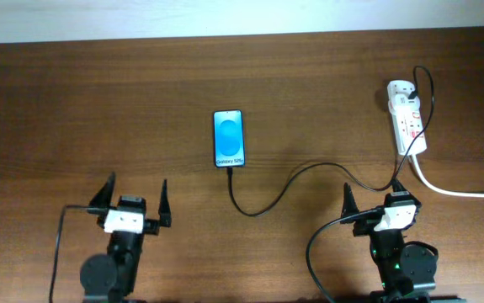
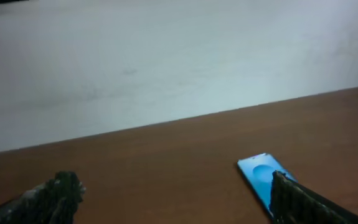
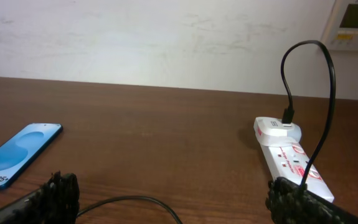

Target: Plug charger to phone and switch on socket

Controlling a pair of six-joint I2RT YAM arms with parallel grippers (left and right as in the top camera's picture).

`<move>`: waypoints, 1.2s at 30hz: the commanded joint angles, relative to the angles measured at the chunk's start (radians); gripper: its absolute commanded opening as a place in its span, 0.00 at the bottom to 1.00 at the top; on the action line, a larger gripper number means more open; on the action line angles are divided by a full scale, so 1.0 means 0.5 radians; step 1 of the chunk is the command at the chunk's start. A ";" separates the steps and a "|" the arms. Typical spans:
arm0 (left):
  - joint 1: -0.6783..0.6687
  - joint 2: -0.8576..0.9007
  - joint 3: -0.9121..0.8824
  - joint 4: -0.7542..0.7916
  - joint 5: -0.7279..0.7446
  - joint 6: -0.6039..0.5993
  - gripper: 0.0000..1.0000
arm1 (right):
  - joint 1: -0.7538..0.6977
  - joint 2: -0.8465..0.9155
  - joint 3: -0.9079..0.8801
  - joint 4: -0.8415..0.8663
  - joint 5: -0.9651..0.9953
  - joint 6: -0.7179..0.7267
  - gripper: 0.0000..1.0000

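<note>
On the table's far right, socket point(image 1: 406, 119): ahead of my right gripper point(image 1: 374, 200) and slightly to its right, long axis running away from me.
Phone point(image 1: 228, 139): mid-table, screen up. The charger point(image 1: 317, 167) reaches its near edge, but I can't confirm it is seated.
Right gripper: fingers spread, empty. I judge it the nearer arm for the switch.
Left gripper point(image 1: 135, 196): spread wide, empty, well apart from the socket.

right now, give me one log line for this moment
left gripper: open, empty | right gripper: open, empty | charger: end meets phone lower edge | socket: switch unclear
</note>
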 commanded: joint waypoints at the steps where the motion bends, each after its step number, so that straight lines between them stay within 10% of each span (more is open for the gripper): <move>1: 0.031 -0.222 -0.133 -0.121 -0.015 0.127 0.99 | 0.014 -0.015 -0.011 -0.010 0.008 0.024 0.99; 5: 0.031 -0.391 -0.133 -0.526 -0.057 0.167 0.99 | 0.014 -0.015 -0.011 -0.010 0.008 0.024 0.98; 36: 0.031 -0.433 -0.132 -0.514 -0.066 0.166 0.99 | 0.014 -0.015 -0.011 -0.010 0.008 0.024 0.99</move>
